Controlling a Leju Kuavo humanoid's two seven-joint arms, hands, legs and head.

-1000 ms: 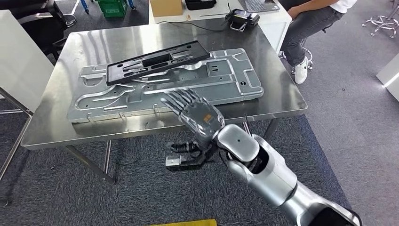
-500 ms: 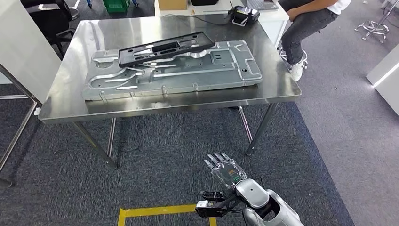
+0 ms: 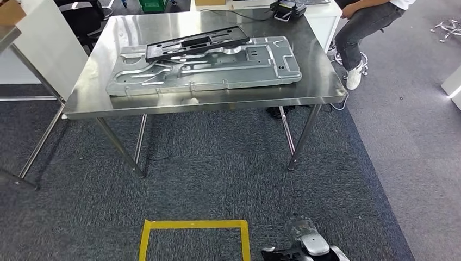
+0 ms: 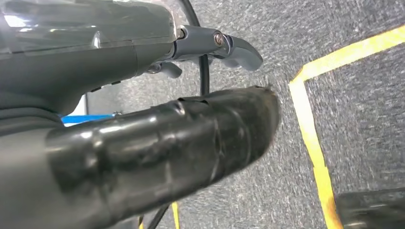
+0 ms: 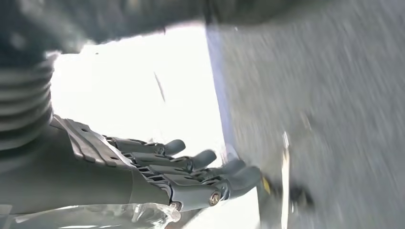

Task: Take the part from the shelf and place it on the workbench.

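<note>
Part rests on the counter: placement looks done.
Your left robot hand and right robot hand hang empty, fingers apart.

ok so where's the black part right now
In the head view the black part lies on the far edge of the large grey metal panel, which sits on the steel workbench; neither hand touches it.

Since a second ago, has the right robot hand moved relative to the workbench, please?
Yes. The right robot hand has withdrawn from the workbench edge, now low beside the yellow floor tape.
</note>
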